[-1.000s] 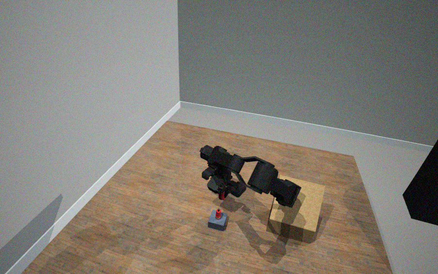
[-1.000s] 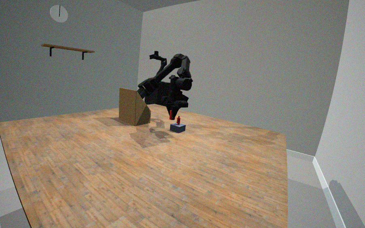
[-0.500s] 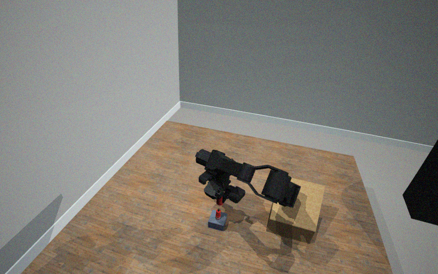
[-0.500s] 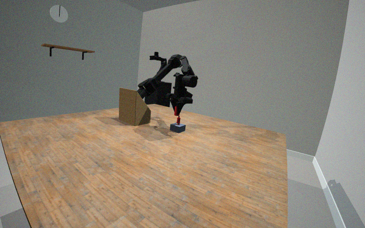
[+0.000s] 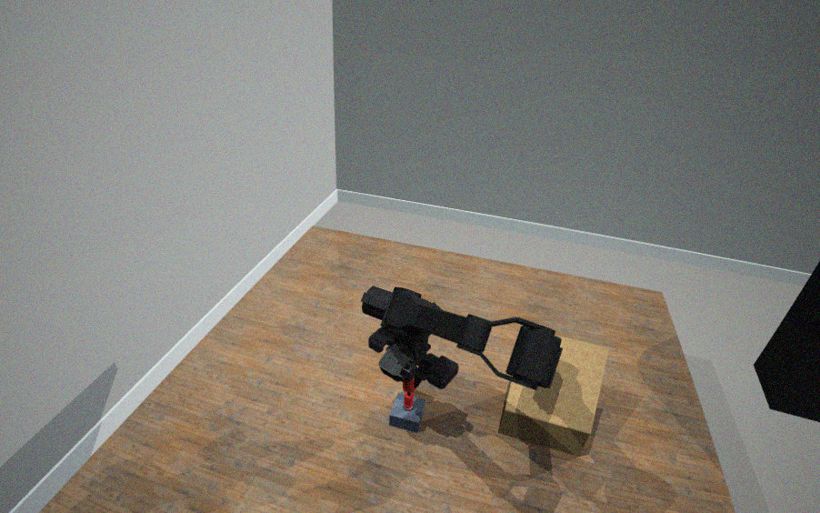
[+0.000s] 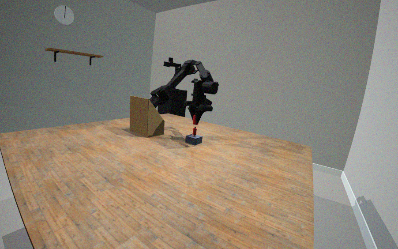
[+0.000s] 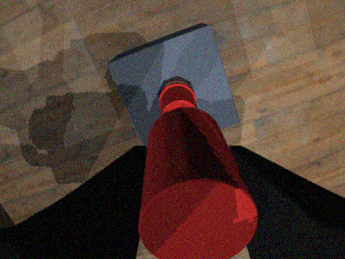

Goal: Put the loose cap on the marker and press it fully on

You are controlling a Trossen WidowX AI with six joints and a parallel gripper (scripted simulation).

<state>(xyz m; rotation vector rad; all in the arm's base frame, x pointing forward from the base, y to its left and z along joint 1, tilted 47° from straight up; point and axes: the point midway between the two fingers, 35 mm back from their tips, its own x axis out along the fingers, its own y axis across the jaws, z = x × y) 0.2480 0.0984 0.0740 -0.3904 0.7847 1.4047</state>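
Observation:
My gripper (image 5: 409, 375) (image 6: 195, 117) (image 7: 187, 157) is shut on the red cap (image 5: 408, 385) (image 6: 195, 120) (image 7: 197, 220) and points down. The cap is upright, with its closed end up. The red marker (image 5: 408, 400) (image 6: 194, 131) (image 7: 178, 95) stands upright in the blue-grey holder block (image 5: 404, 420) (image 6: 193, 140) (image 7: 202, 57). In the exterior view the cap hangs above the marker's dark tip, with a small gap between them. In the wrist view the cap hides the marker's tip, and the marker's lower part shows just beyond the cap's far end.
A tan block (image 5: 574, 387) (image 6: 139, 117) with a sloped side stands on the wooden table (image 5: 272, 338) (image 6: 117, 176), to the right of the holder in the top view and to its left in the exterior view. The arm reaches past it. A shelf (image 6: 73, 52) hangs on the wall.

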